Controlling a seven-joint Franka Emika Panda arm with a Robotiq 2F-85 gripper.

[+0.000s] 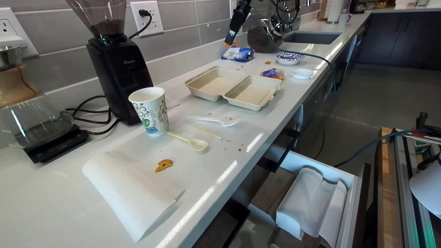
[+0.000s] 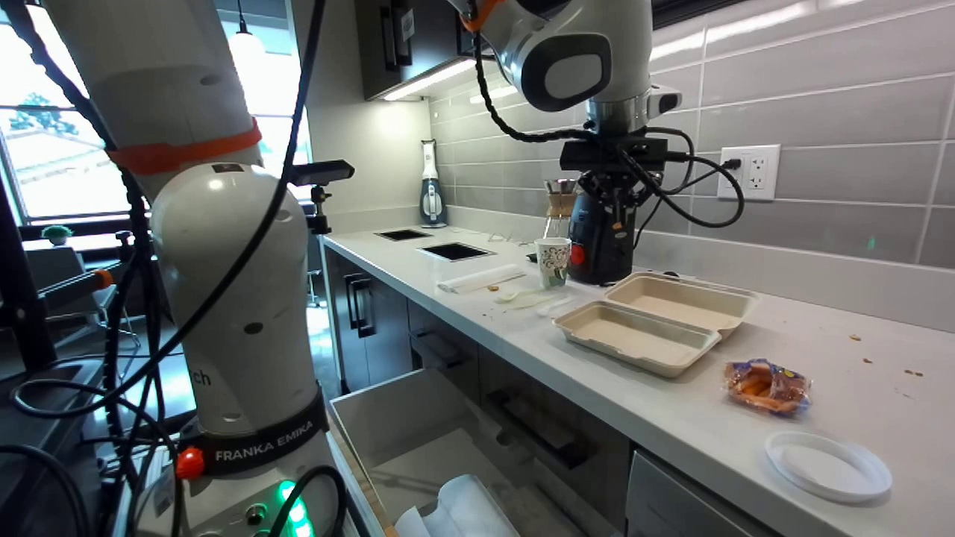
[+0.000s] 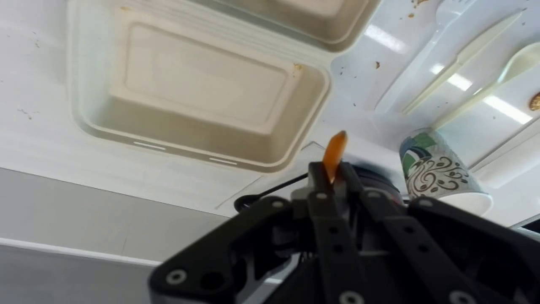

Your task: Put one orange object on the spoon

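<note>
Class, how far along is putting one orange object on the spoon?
Done: picking; the black two-finger gripper pinches the small bright orange piece. In hand: carrying, probably, since it is held above the glossy white countertop. Left: placing and release; the pale cream plastic spoon lies apart, beside the patterned paper cup.

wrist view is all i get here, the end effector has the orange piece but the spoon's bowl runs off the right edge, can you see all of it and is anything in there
Observer: Yes, the whole spoon shows in an exterior view, and I see nothing lying in its bowl.
Operator: ok, anything tall near there i should steer around
Observer: A coffee grinder stands beside the paper cup; in an exterior view its clear hopper rises past the top of the picture, so I'd probably give it a wide berth.
</note>
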